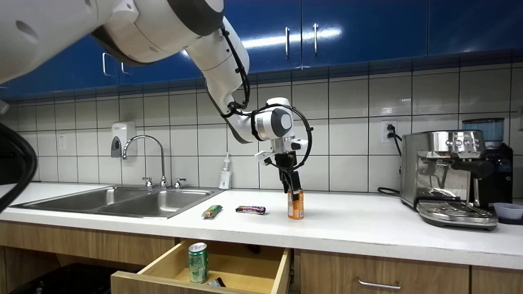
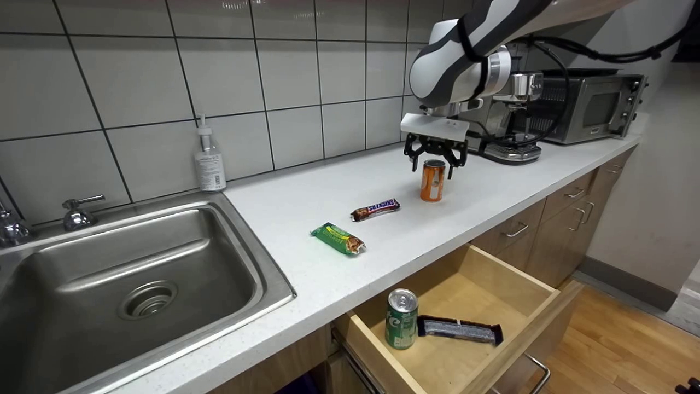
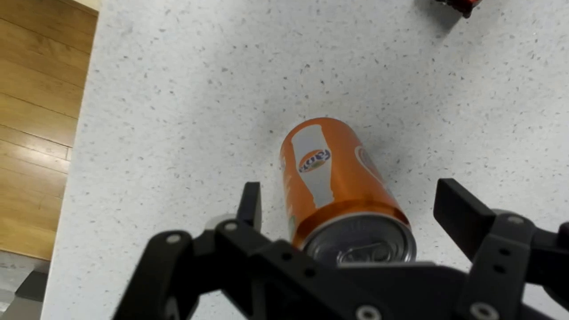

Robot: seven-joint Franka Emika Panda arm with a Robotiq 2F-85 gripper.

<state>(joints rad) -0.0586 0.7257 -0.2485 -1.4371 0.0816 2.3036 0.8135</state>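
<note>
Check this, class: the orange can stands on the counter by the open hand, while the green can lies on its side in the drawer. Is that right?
No: the green can stands upright in the drawer, as both exterior views show. The orange can does stand on the counter by the open hand.

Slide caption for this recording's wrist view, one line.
Open gripper straddling an upright orange can on a speckled counter, wooden floor at left.

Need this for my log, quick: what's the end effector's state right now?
End effector: open, with gaps to the orange can on both sides, holding nothing.
</note>
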